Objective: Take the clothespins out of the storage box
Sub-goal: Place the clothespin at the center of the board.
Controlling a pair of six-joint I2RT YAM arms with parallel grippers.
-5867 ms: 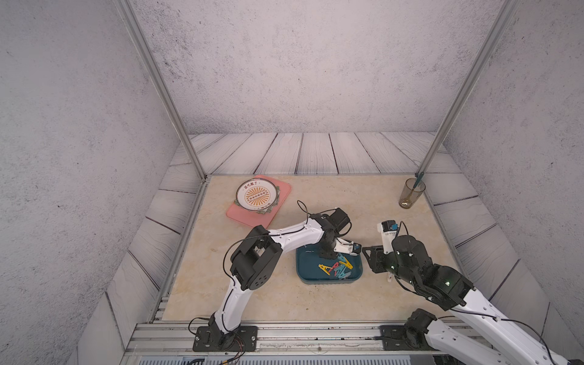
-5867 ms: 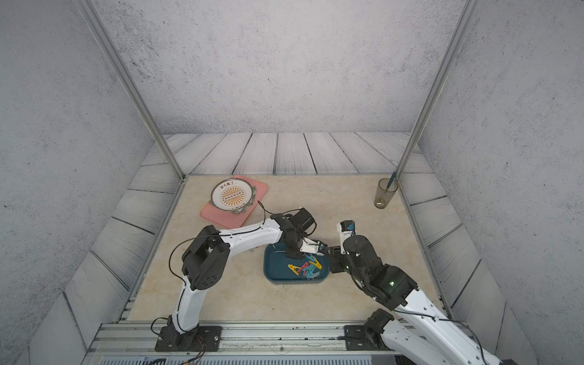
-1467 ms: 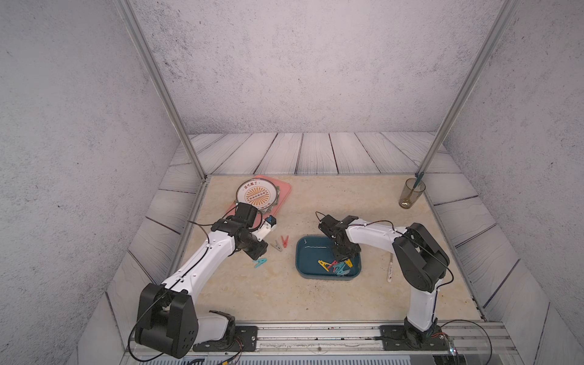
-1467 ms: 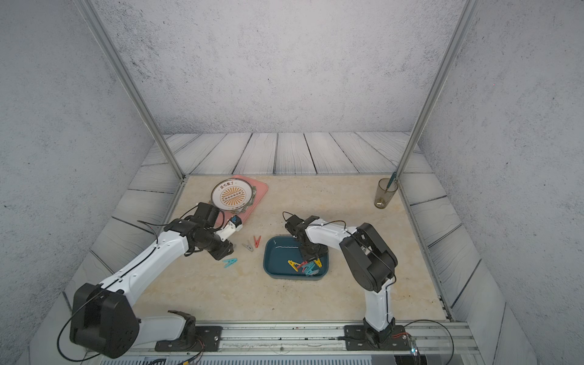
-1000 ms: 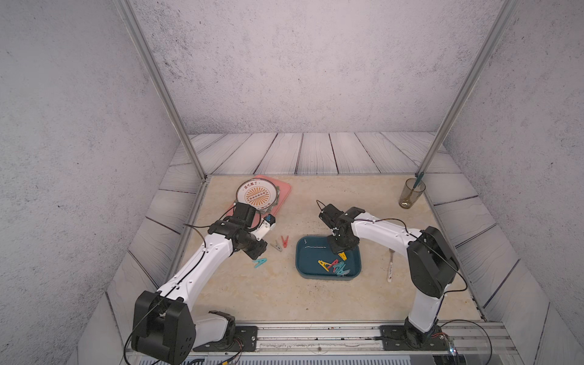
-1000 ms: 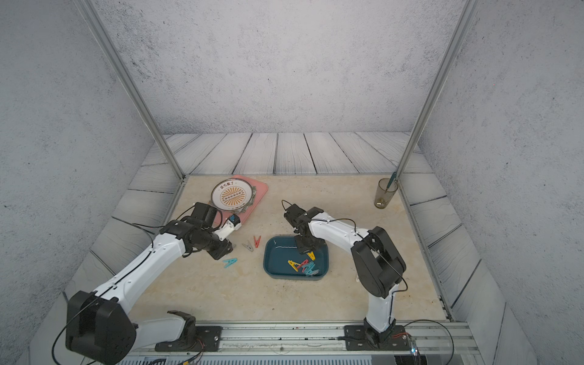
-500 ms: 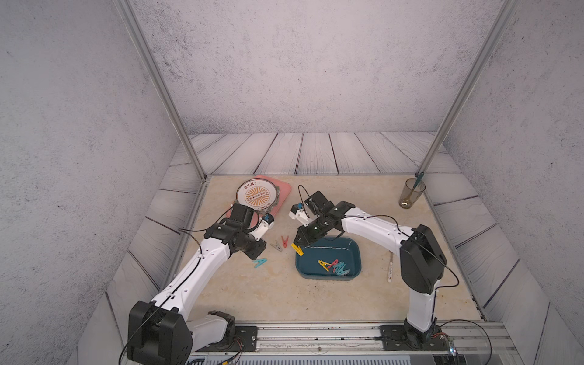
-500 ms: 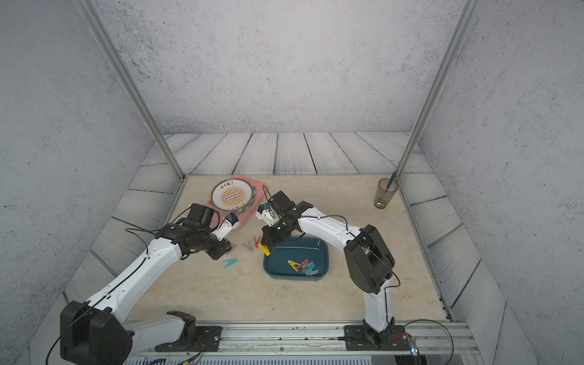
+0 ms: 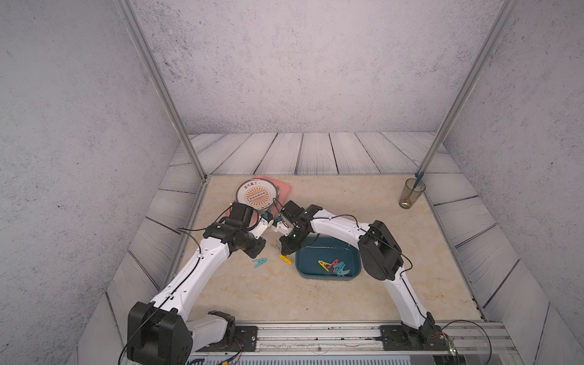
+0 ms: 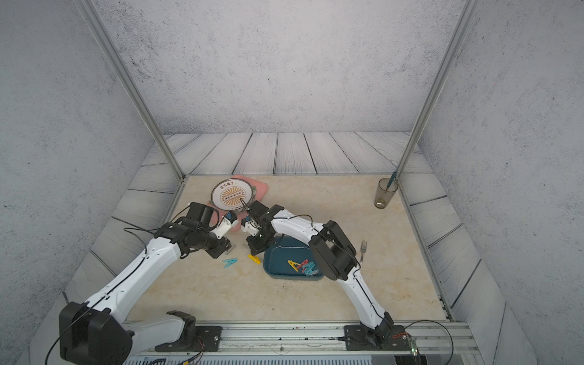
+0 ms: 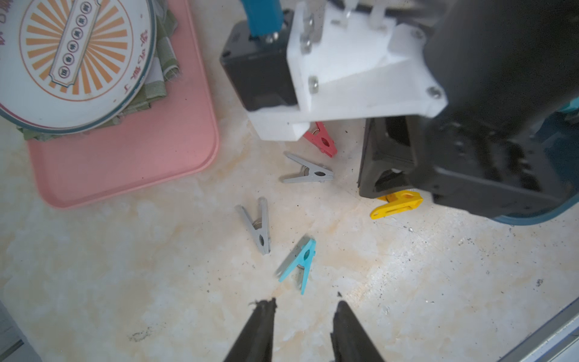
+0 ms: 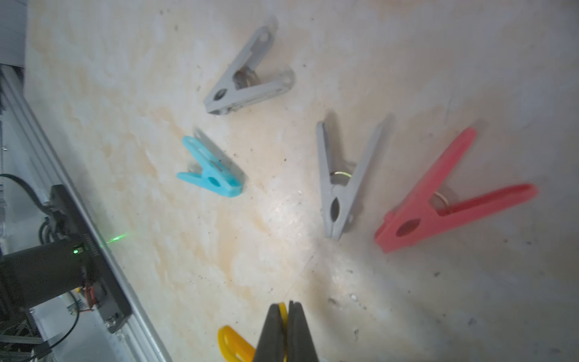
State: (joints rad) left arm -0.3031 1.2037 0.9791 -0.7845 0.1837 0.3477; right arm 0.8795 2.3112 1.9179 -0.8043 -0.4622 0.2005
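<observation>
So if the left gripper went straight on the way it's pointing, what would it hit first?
Probably the teal-blue clothespin, lying on the table just ahead of the left gripper, in line with the gap between its open jaws. Depth is unclear; it might meet bare table first.

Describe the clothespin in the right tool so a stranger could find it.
Find the dark teal storage box; off its left end the right tool pinches a clothespin. It is the only yellow one outside the box, beside the red pin, grey pins and teal pin.

Right fingers (image 12: 272,335) pinched together, left fingers (image 11: 257,330) apart.
</observation>
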